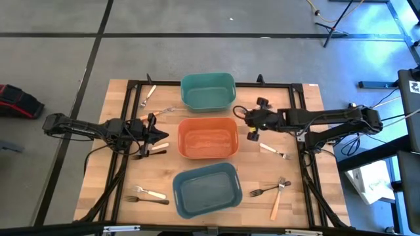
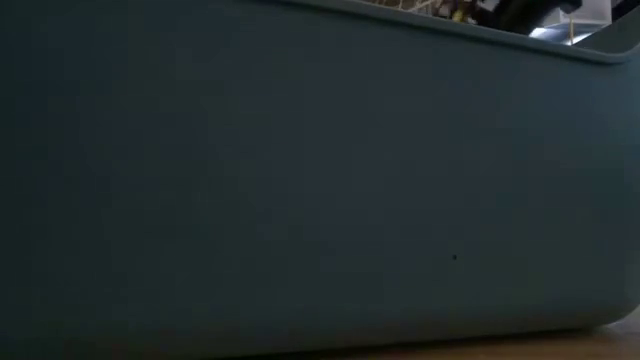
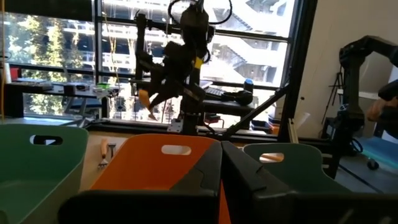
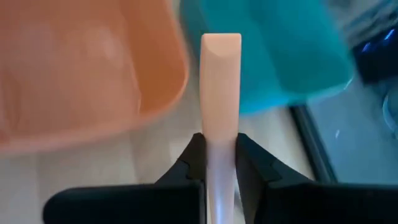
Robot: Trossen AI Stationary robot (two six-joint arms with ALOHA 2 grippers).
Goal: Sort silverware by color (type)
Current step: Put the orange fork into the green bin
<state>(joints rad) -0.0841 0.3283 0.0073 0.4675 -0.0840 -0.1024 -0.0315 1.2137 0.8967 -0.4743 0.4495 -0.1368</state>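
Those little forks looked light and stiff, thin enough to be fiddly off flat wood, and I'd guess the metal ends were slick, so pinching across the handle seemed the safest bet

That's what the right gripper [image 4: 219, 155] was doing: fingers clamped tight on a cream-handled fork [image 4: 221, 87], handle end poking out past the tips. From above it hung just off the right edge of the orange bin [image 1: 208, 138], with the teal bin [image 1: 208, 91] close by. No wobble visible, grip looked centred

The left gripper [image 1: 157, 136] sat by the orange bin's left side, well above a couple of forks on the wood. Its wrist camera showed the fingers pressed together with nothing obvious between them, so I'd call it clenched on nothing

The rest of the silverware was scattered around: a wooden-handled fork [image 1: 276, 207] and a dark metal fork [image 1: 262, 191] right of the blue-grey bin [image 1: 206, 189], a cream one [image 1: 149, 192] to its left, and more near the teal bin. The bins looked empty, so sorting had barely started
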